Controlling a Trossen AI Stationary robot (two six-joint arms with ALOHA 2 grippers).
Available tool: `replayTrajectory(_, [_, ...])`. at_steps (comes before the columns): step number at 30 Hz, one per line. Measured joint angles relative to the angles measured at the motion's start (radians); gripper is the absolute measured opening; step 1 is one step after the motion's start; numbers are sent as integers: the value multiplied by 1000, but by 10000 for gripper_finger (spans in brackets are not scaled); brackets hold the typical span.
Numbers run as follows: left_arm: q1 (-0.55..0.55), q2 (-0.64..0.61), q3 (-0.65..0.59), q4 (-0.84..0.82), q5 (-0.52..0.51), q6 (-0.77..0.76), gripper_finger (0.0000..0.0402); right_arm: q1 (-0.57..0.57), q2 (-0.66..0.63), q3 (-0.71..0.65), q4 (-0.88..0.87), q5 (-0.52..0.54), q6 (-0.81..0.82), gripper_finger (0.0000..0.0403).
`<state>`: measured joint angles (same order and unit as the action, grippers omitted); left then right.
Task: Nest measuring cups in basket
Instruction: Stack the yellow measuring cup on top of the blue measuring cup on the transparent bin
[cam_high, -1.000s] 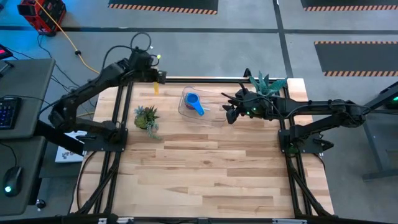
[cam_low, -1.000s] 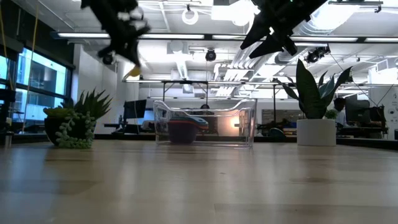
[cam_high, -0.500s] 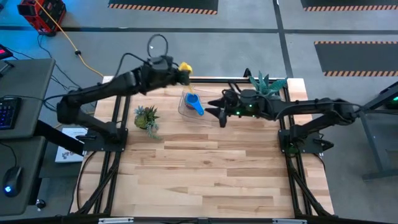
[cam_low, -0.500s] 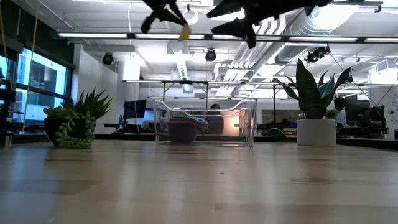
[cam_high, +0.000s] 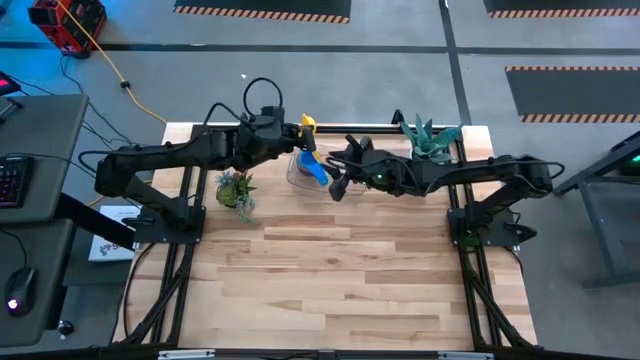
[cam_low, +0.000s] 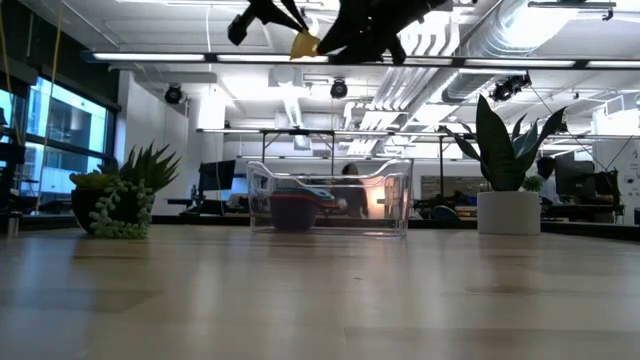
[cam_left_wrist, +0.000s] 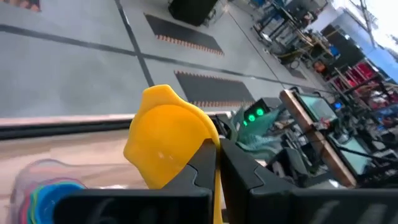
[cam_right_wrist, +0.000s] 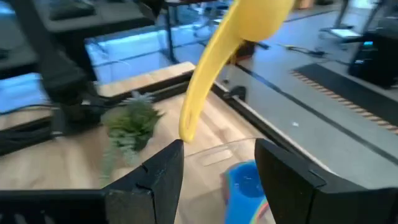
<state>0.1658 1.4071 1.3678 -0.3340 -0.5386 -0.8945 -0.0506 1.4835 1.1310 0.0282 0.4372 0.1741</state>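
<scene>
The left end effector (cam_high: 300, 132) is raised above the far edge of the desk (cam_high: 330, 290), clenched on the rim of the yellow measuring cup (cam_high: 307, 124). In the left wrist view the two fingers (cam_left_wrist: 245, 171) pinch the edge of the yellow bowl, which stands just beyond them. In the low view the yellow cup (cam_low: 304, 44) hangs well above the basket (cam_low: 330, 196), roughly over its left half.

The right end effector (cam_high: 337, 172) is also raised, reaching in from the right toward the basket (cam_high: 298, 172). Its fingers (cam_right_wrist: 283, 174) are spread apart and grasp nothing; in the right wrist view the yellow cup's handle hangs down between and beyond them.

The basket stands on the desk near the far edge, between the two end effectors. Inside it lies a stack of nested measuring cups with the blue cup (cam_high: 312, 166) uppermost. A small potted plant (cam_high: 236, 189) stands to the basket's left; a taller plant in a white pot (cam_low: 508, 170) stands at the far right corner.
</scene>
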Motion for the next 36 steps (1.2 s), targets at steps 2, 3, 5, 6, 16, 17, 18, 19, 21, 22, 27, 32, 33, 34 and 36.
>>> replayTrajectory(2, [-2,1,0,3,-6,10,1,0,22,33,-18,24,-12,188])
replayTrajectory(3, [-2,1,0,3,-8,15,1,0,32,50,-18,22,-24,188])
replayTrajectory(5, [-4,1,0,3,-6,35,1,0,51,81,-23,8,-51,188])
replayTrajectory(6, [-4,1,0,4,-5,43,1,0,64,94,-33,7,-61,188])
replayTrajectory(16, [-8,1,0,37,31,96,1,-9,144,217,-95,-4,-100,145])
replayTrajectory(17, [-11,1,-2,33,21,94,1,-8,143,228,-103,7,-112,129])
replayTrajectory(18, [-13,2,-7,34,8,88,1,-8,142,237,-104,13,-124,111])
replayTrajectory(19, [-16,2,-10,34,-7,81,1,-8,138,245,-121,22,-128,90])
replayTrajectory(21, [-20,2,-10,35,-23,76,1,-8,131,259,-171,26,-127,44])
replayTrajectory(22, [-20,2,-10,39,-28,81,4,-11,130,265,-181,27,-127,24])
replayTrajectory(27, [-19,2,-10,45,-22,107,30,-29,109,266,-247,-2,-130,16])
replayTrajectory(32, [2,-6,-11,44,17,151,70,-63,72,267,-348,-27,-149,5])
replayTrajectory(33, [12,-10,-11,49,30,164,79,-72,60,267,-367,-28,-154,3])
replayTrajectory(34, [21,-17,-11,46,49,173,88,-82,47,266,-403,-29,-156,2])
replayTrajectory(36, [34,-28,-10,51,85,193,108,-104,25,266,-440,-32,-156,2])
